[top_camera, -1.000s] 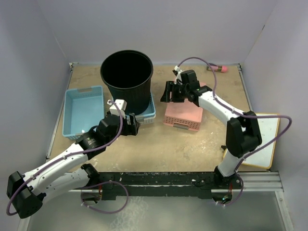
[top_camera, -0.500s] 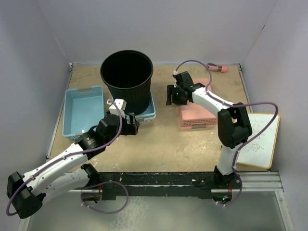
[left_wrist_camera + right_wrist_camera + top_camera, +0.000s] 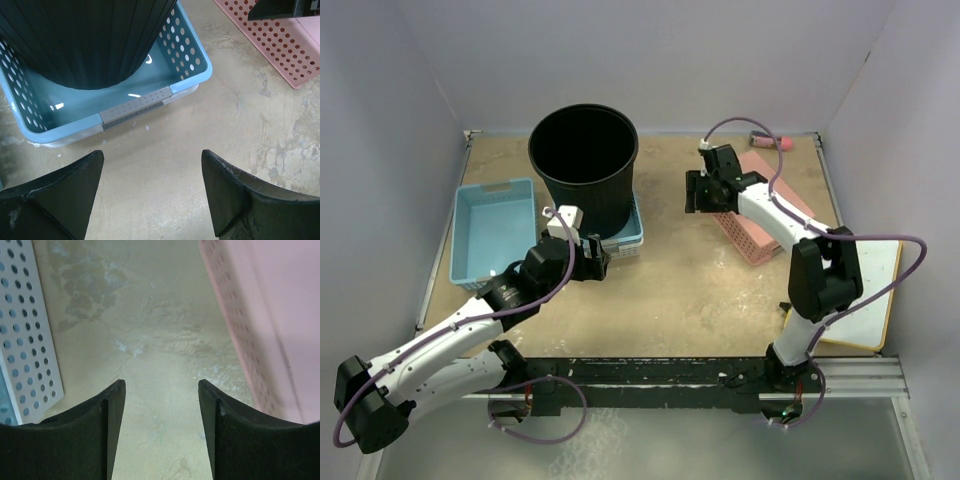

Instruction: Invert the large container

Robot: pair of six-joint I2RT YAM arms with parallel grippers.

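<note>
The tall round black plastic bin (image 3: pixel 583 165) stands upright, mouth up, toward the far left corner of the desk (image 3: pixel 700 290), its base set inside a pale blue perforated plastic basket (image 3: pixel 186 70). Its long axis is vertical (so turning it over will, I judge, mean taking hold of the wall or rim and swinging it right round). The left hand (image 3: pixel 594 258) lies just on the near side of the bin, low by the basket's near wall. Its fingers are spread wide with nothing between them and point toward the bin's lower wall. The right hand (image 3: pixel 693 192) is off to the bin's right, apart from it, beside a pink perforated plastic basket (image 3: pixel 765 205), likewise spread and empty. The left hand is the nearer of the two.
</note>
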